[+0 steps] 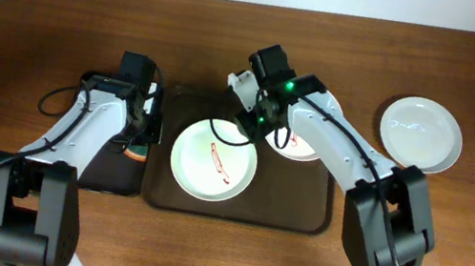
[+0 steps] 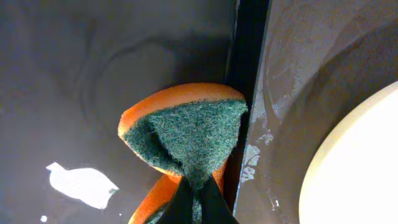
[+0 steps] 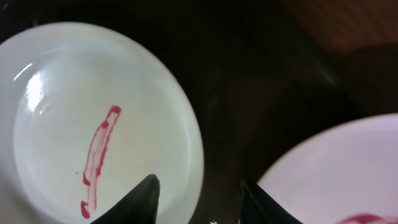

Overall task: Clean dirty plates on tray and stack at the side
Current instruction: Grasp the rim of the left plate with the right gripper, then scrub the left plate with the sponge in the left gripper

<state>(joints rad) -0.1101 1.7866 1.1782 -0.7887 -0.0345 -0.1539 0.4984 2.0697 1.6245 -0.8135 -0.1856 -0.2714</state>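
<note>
A: Plate (image 1: 214,160), finish?
B: Gleaming glossy white, looking like smooth glazed ceramic. Tray (image 1: 301,216) is showing dark, smooth, faintly shiny.
A: Sponge (image 2: 193,134)?
B: Showing rough green fibre over matt orange foam. Table (image 1: 34,22) is showing satin wood grain.

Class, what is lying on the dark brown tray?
Two red-smeared plates lie on the tray: the left plate shows almost fully; the right plate is partly covered by the right arm.
</note>
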